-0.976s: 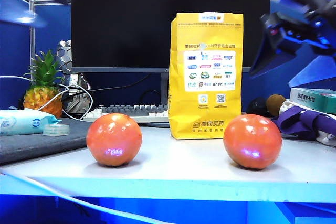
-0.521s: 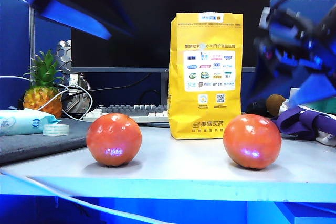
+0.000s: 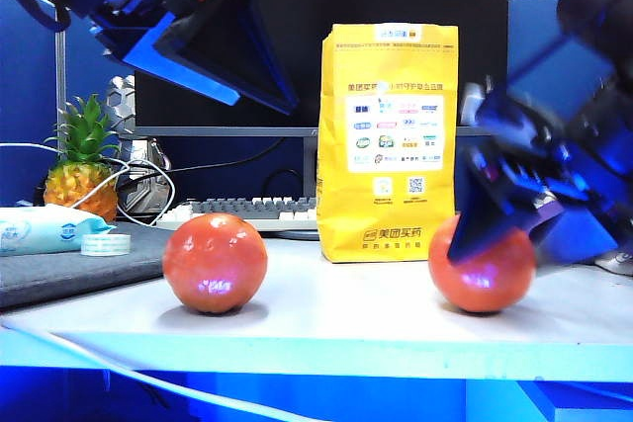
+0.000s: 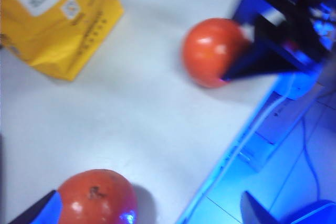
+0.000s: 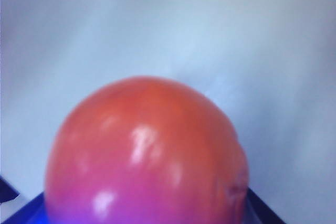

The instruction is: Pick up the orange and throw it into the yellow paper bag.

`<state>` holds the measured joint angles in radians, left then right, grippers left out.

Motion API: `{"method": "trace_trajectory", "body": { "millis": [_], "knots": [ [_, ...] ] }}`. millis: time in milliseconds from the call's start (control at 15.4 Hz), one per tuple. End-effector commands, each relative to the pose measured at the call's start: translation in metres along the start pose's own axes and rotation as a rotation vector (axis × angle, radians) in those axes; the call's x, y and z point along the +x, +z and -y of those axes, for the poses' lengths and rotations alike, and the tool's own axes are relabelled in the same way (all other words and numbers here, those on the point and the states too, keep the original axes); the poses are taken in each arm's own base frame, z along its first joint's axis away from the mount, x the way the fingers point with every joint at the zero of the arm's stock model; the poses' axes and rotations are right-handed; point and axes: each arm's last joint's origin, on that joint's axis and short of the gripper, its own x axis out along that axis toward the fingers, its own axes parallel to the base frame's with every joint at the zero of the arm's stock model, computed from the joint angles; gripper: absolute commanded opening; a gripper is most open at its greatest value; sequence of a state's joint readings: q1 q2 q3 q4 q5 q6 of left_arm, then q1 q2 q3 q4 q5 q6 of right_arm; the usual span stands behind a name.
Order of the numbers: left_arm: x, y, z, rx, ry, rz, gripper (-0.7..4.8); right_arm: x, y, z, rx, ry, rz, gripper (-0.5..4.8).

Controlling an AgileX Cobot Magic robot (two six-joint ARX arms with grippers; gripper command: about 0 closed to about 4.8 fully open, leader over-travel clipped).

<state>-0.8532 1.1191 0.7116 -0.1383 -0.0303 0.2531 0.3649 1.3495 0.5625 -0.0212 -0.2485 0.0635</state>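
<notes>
Orange [image 3: 485, 279] part-hidden by blurred right pincer [image 3: 495, 229], spread; left pincer [image 4: 147, 208] spread above

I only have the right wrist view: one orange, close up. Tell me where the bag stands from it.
Observer: In the exterior view the yellow paper bag stands upright behind the orange, to its left, not touching it.
Operator: Report anything else nearby.
Observer: A second orange fruit sits on the table, left of the bag.
Operator: Give me the grippers.
Observer: Both are open: the left gripper hangs high over the table's left side, and the right gripper straddles the orange.
</notes>
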Motion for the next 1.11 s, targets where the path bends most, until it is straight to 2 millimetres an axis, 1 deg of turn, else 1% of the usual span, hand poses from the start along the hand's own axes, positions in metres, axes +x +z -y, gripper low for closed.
{"method": "trace_trajectory", "body": {
  "millis": [65, 260, 325, 456, 521, 586, 651, 846, 976, 1106],
  "knots": [
    [-0.001, 0.005, -0.001, -0.004, 0.009, 0.036, 4.79, 0.006, 0.002, -0.001, -0.006, 0.022, 0.019, 4.79],
    [-0.001, 0.005, -0.001, -0.026, 0.009, 0.040, 4.79, 0.009, 0.007, -0.001, -0.010, 0.031, 0.071, 4.79],
    [-0.001, 0.005, -0.001, -0.029, 0.009, 0.040, 4.79, 0.009, 0.009, -0.001, -0.016, 0.030, 0.090, 4.05],
    [-0.001, 0.005, -0.001, -0.030, 0.009, 0.040, 4.79, 0.009, 0.012, -0.002, -0.023, 0.032, 0.119, 3.17],
    [-0.001, 0.005, -0.001, -0.031, 0.009, 0.040, 4.79, 0.008, 0.013, -0.002, -0.026, 0.034, 0.130, 2.57],
    [-0.001, 0.005, -0.001, -0.031, 0.010, 0.039, 4.79, 0.008, 0.013, -0.002, -0.027, 0.041, 0.133, 3.39],
    [-0.001, 0.005, -0.001, -0.031, 0.009, 0.038, 4.79, 0.008, 0.013, -0.002, -0.027, 0.044, 0.132, 4.79],
    [-0.001, 0.005, -0.001, -0.030, 0.008, 0.036, 4.79, 0.008, 0.017, -0.004, -0.037, 0.084, 0.164, 4.79],
    [-0.001, 0.005, -0.001, -0.030, 0.008, 0.036, 4.79, 0.006, 0.025, -0.004, -0.055, 0.057, 0.247, 4.79],
    [0.000, 0.005, -0.001, -0.038, 0.007, 0.036, 4.79, 0.005, 0.039, -0.004, -0.081, 0.021, 0.288, 4.79]
  ]
}}
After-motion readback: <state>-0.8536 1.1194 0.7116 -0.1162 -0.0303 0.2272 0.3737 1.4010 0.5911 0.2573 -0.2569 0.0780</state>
